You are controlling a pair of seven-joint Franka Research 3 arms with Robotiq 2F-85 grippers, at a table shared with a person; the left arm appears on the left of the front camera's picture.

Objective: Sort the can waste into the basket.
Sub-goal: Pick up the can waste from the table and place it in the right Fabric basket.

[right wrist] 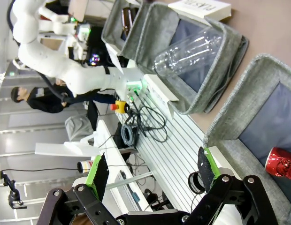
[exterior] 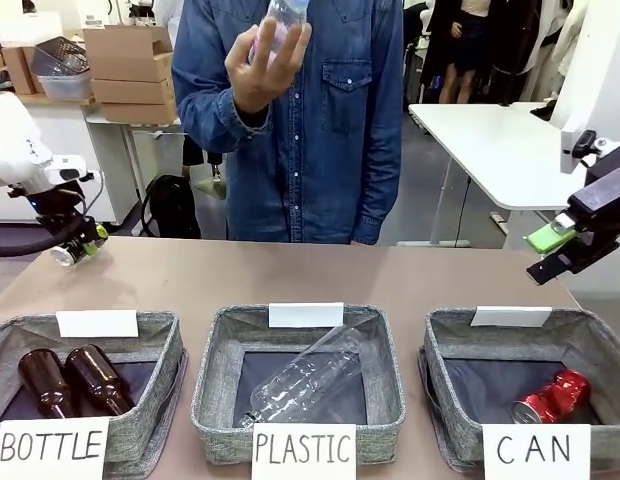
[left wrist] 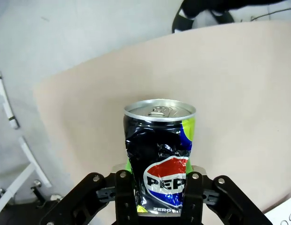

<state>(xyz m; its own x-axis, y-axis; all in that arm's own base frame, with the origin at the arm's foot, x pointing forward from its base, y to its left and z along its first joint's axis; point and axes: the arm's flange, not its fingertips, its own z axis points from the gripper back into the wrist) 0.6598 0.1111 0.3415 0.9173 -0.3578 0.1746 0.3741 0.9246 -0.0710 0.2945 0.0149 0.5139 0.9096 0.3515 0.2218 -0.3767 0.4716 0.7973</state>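
1. Left gripper (left wrist: 157,187), frame bottom in its wrist view, is clamped on the dark can (left wrist: 159,154); its base is hidden.
2. Right gripper (right wrist: 152,168) gapes wide, holding nothing.
3. Red can (exterior: 552,397) sits lower right in the CAN basket (exterior: 590,340), partly behind the sign.

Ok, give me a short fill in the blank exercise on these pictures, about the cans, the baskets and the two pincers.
1. The left pincer is shut on a dented dark ____.
2. The red can lies in the basket signed ____.
3. The right pincer holds nothing; its jaws are ____.
4. The person's hand holds up a clear plastic ____.

Missing words: can; CAN; open; bottle
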